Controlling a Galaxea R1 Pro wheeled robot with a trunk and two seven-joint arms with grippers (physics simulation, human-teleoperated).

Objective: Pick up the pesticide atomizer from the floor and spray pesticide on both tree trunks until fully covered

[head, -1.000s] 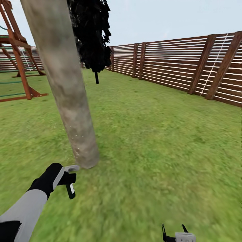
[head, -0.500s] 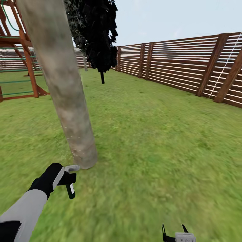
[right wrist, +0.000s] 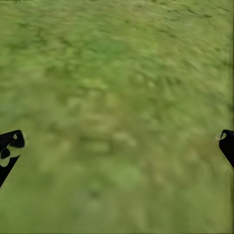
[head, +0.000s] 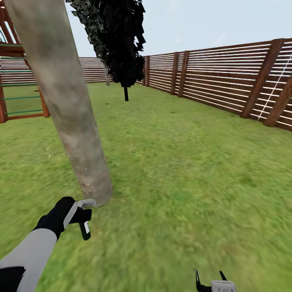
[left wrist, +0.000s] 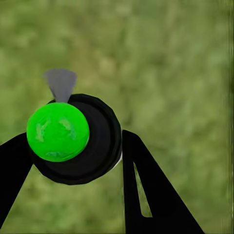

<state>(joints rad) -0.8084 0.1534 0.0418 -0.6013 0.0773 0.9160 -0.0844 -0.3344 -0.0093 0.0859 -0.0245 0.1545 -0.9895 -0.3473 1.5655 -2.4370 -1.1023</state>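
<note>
Flat, bright, shadowless daylight; the lawn (head: 194, 170) is smeared and blurry, most heavily in both wrist views.

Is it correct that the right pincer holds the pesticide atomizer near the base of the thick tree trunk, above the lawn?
Not quite: the left pincer holds the pesticide atomizer, as the head view shows. The rest stands: it is near the base of the thick tree trunk, above the lawn.

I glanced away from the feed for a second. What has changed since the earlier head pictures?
The whole head view has swung: the play frame and fence slid right across the picture and the near tree trunk slightly left, so the camera moved, not they. The left gripper keeps the pesticide atomizer clamped near the trunk's base; the right gripper stays open, low over the lawn.
</note>
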